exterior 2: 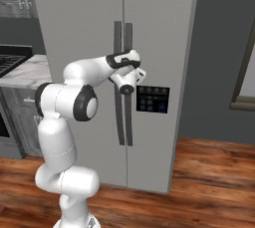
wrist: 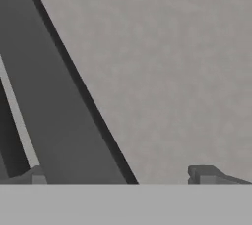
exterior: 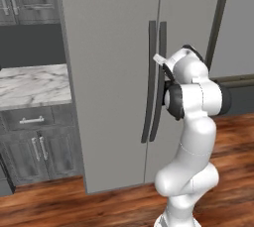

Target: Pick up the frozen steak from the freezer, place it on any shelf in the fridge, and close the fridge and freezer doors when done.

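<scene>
Writing: none can be read; the dark dispenser panel point(exterior 2: 153, 98) on the right-hand door carries small pale marks, too small to tell.
Fridge: a tall grey side-by-side fridge point(exterior: 109, 62), both doors shut, the seam between them running straight up the front.
Handles: two long dark handles, the left handle point(exterior: 149, 82) and the right handle point(exterior: 159, 82), stand upright just beside each other on either side of the seam.
Gripper: the gripper point(wrist: 118, 175) sits close against the fridge front at handle height; its fingers point(wrist: 206, 174) are spread wide, one at 8 o'clock and one at 4 o'clock in the hand view, with a dark handle bar crossing between them; holding nothing.
Arm: the white arm point(exterior 2: 64, 102) rises from the base and reaches forward to the handles; in the right base view the hand lies at 2 o'clock of the elbow joint, over the seam.
Frozen steak: I cannot tell where it lies; the doors hide the inside.
Counter: a white marbled counter point(exterior: 30, 85) at 9 o'clock of the fridge, touching its side.
Cabinets: dark grey cabinets point(exterior: 34, 146) with pale bar pulls under the counter.
Stove: a dark burner grate point(exterior 2: 10, 62) at the 9 o'clock edge of the right base view.
Floor: reddish-brown wood planks point(exterior 2: 209, 182).
Wall: dark grey wall point(exterior 2: 214, 62) at 3 o'clock of the fridge.
</scene>
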Tool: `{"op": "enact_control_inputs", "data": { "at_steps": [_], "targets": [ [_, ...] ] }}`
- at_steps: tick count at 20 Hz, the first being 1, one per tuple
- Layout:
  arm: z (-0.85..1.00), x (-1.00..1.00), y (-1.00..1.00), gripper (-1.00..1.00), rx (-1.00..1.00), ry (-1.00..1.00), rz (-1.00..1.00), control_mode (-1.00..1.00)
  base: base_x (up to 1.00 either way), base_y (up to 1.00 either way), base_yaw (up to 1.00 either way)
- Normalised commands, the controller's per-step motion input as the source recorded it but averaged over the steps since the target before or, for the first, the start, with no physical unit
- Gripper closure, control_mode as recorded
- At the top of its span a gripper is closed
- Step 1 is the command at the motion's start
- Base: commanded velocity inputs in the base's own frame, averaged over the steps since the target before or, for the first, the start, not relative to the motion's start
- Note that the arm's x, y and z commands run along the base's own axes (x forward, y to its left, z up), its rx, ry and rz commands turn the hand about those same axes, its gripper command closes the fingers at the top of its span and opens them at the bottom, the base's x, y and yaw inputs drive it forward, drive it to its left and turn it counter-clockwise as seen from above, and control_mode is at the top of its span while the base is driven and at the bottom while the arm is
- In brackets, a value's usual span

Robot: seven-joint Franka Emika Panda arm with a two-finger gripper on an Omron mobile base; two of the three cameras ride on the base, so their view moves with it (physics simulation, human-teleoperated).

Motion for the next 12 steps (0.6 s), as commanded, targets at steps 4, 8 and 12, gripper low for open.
{"op": "enact_control_inputs", "data": {
  "at_steps": [4, 8, 12],
  "targets": [
    [-0.09, 0.06, 0.13, -1.00, -0.04, -0.04, -0.07, -1.00, 0.00, 0.00, 0.00],
    [0.00, 0.01, 0.00, -1.00, -0.02, 0.00, 0.00, -1.00, 0.00, 0.00, 0.00],
    [0.00, 0.00, 0.00, -1.00, 0.00, 0.00, 0.00, -1.00, 0.00, 0.00, 0.00]
  ]
}}
